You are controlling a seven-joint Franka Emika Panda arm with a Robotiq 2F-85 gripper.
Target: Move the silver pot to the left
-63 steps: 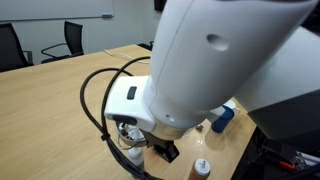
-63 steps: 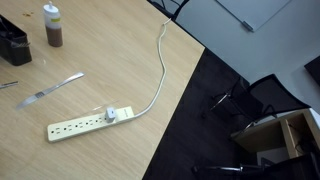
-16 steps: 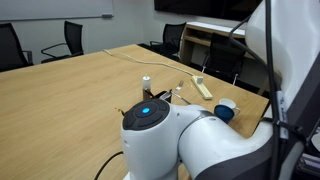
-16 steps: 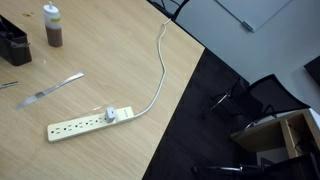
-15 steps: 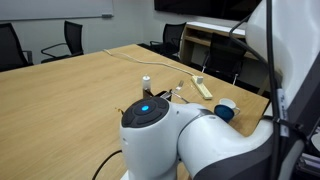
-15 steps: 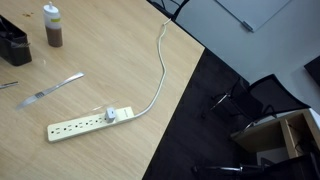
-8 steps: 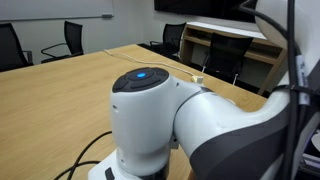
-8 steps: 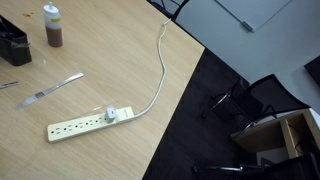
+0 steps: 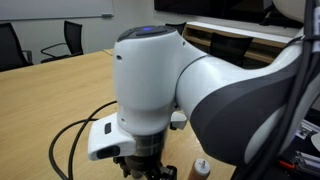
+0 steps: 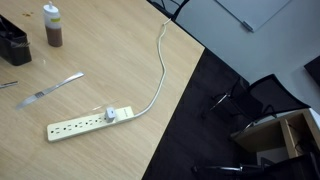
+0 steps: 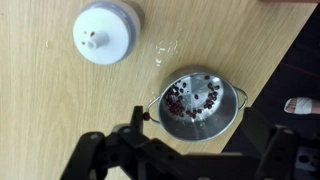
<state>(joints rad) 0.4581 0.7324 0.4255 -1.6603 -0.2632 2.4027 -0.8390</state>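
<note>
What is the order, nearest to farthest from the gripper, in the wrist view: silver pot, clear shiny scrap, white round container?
1. silver pot, directly before the gripper, centre-right.
2. clear shiny scrap, past the pot, upper middle.
3. white round container, upper left, farthest.

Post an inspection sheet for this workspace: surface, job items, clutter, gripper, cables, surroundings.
Surface: light wooden table, clear shiny scrap near the pot.
Job's things: small round shiny silver pot, upright, dark red specks inside, close to the table edge.
Clutter: white round domed object apart from the pot; brown-filled bottle; flat metal utensil; black box.
Gripper: black gripper over the pot, fingers spread, holding nothing.
Cables: white power strip with white cord; black cable beside the white robot arm.
Surroundings: black office chairs; dark carpet.
</note>
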